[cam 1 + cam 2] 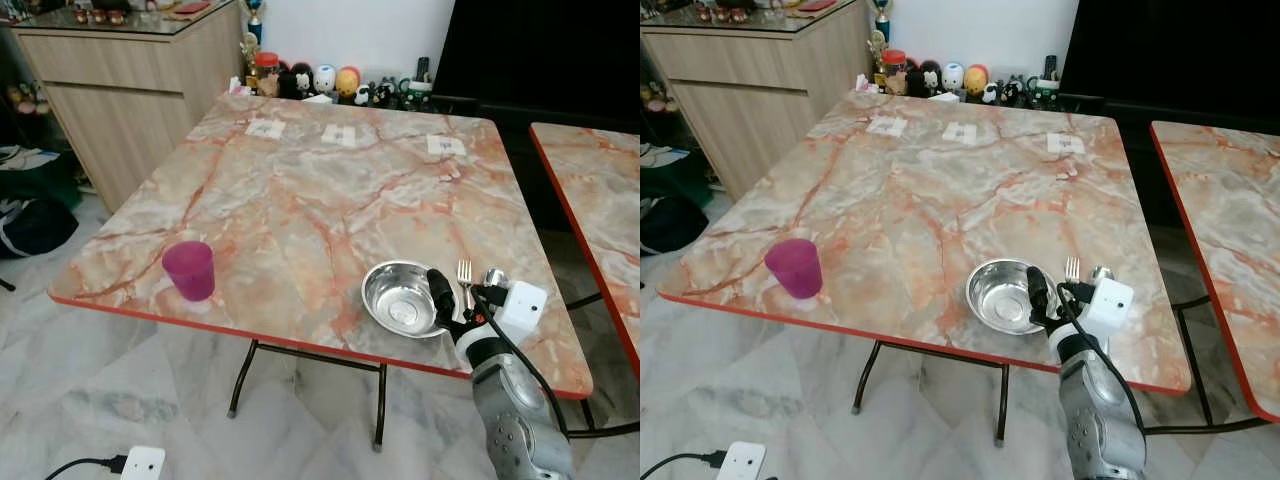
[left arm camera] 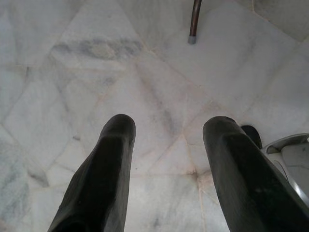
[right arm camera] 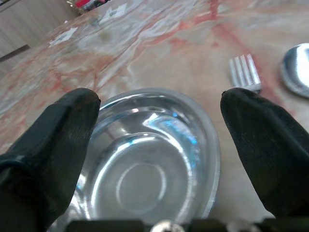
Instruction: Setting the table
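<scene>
- The steel bowl (image 1: 402, 297) sits on the marble worktop (image 1: 300, 200) near its front edge, toward the robot's right; a fork (image 1: 464, 275) and a spoon (image 3: 297, 67) lie just beside it on the far right, their long axes running away from the robot.
- The right tool (image 3: 159, 140) hangs low right at the bowl's near rim, its two black fingers spread wide with nothing between them but the bowl below. The bowl lies straight ahead of it, one finger (image 3: 58, 140) over the bowl's right side and the other out past the right rim, toward the fork's tines.
- The pink cup (image 1: 189, 270) stands upright well apart, near the worktop's front left corner.
- The left tool (image 2: 166, 169) hangs idle over the tiled floor (image 2: 72, 72), fingers spread and empty (a table leg shows beyond it).
- Judged from this, the right arm is by far the nearer to bowl, fork and spoon; the cup lies on the left arm's side.
</scene>
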Controlling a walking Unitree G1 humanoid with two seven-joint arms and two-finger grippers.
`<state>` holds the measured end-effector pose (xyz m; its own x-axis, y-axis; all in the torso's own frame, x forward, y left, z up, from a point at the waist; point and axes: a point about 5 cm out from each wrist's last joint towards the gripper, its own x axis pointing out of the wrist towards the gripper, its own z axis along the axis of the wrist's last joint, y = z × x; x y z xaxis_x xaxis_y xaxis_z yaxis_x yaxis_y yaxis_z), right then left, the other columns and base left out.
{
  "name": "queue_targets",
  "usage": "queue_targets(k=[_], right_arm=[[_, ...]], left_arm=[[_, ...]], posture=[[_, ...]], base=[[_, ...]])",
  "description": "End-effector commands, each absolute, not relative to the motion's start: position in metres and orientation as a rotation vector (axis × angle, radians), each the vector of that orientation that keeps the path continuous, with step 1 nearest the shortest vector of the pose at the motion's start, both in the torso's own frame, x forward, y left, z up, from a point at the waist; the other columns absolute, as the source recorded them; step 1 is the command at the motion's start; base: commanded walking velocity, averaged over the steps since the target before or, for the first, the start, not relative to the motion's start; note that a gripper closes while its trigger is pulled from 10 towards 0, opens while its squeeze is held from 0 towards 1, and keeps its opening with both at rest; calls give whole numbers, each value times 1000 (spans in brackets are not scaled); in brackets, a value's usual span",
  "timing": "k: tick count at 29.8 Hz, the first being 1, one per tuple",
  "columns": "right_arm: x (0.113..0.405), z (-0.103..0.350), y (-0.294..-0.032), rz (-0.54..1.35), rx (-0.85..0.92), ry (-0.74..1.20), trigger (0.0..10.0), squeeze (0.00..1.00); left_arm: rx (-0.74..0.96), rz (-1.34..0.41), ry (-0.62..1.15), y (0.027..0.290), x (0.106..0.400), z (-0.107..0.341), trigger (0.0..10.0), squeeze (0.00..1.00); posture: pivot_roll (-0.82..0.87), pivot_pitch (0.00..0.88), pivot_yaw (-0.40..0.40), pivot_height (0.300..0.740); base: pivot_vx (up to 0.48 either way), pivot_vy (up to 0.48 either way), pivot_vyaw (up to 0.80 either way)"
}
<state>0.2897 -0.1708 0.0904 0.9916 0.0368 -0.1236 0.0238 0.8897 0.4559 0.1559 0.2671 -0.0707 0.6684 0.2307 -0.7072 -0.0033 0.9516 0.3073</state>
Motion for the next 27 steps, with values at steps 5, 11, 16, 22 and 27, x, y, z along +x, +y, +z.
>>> queue_targets(k=[5, 11, 16, 22, 27], right_arm=[[297, 83, -175, -44, 495, 188, 10000, 0], [299, 82, -174, -53, 545, 200, 10000, 0], [298, 79, -171, -36, 556, 211, 2941, 0], [296, 70, -166, -20, 589, 279, 10000, 0], [296, 70, -167, -32, 611, 274, 10000, 0]], left_arm=[[299, 126, 834, 265, 155, -71, 10000, 0], [298, 128, 832, 267, 155, -71, 10000, 0], [300, 127, 834, 267, 154, -71, 10000, 0], [301, 127, 834, 267, 154, -71, 10000, 0], [304, 123, 834, 266, 154, -72, 10000, 0]], posture=[[108, 16, -40, 740], [106, 22, -41, 740], [108, 24, -40, 740], [108, 21, -39, 740], [111, 14, -37, 740]], base=[[0, 0, 0], [0, 0, 0], [0, 0, 0], [0, 0, 0], [0, 0, 0]])
